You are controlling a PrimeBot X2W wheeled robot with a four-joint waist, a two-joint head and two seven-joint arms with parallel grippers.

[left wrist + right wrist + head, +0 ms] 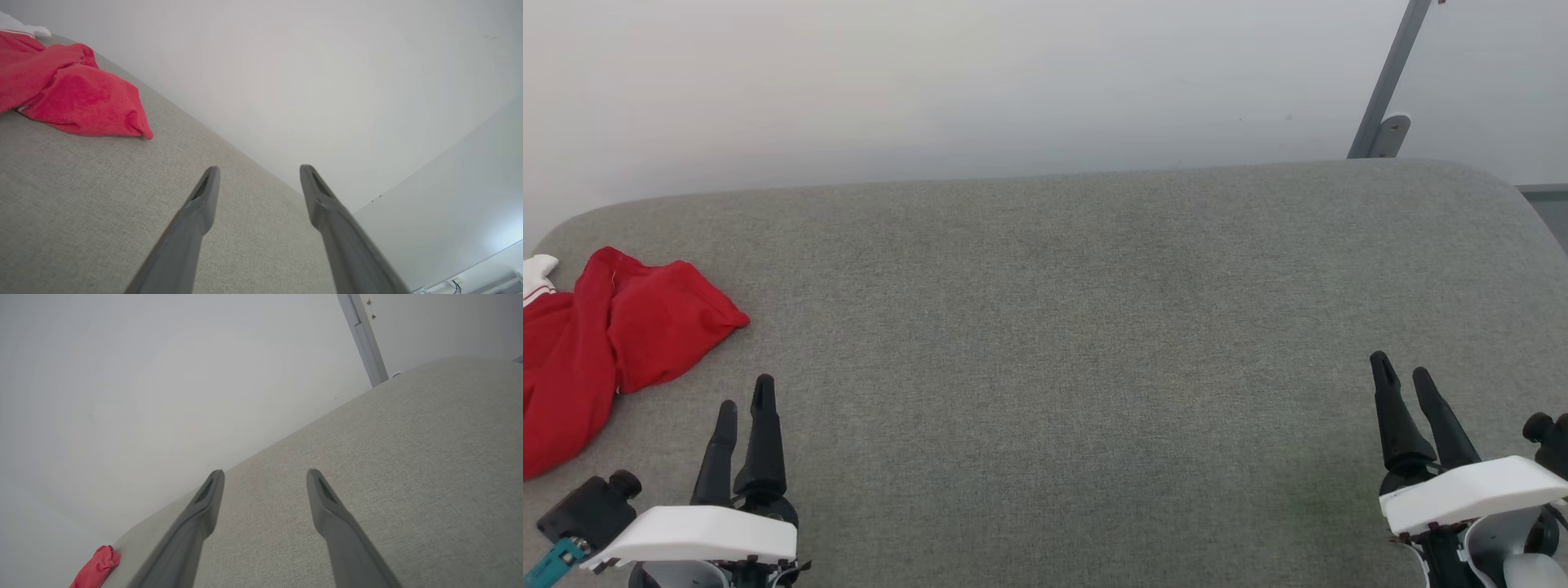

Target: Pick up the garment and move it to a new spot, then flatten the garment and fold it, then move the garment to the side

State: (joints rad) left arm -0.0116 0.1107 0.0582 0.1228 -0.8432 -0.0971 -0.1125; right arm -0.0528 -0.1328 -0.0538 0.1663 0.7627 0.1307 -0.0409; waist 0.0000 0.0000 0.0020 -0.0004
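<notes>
Garment sits crumpled at the far left of the grey fabric surface, partly cut off by the left edge of the head view. It's a bunched red heap, not flat. A white sleeve end pokes out at its back left.

Left claw: low at the near left, fingers apart, nothing between them. The garment lies just beside it, to its left and a bit further back, with no contact. In the left wrist view the left claw points past the cloth. The garment is up and to the left of the fingertips, with bare surface between.

Right claw: near right, fingers apart, empty. It's well apart from the garment, with the whole width of the surface between them. In the right wrist view the right claw hangs over bare fabric, and the garment is a small red lump at the lower left, beyond the left finger.

Both claws hover above the surface and touch nothing I can see.

Behind the surface is a plain white wall, with a slanted grey post at the back right.
</notes>
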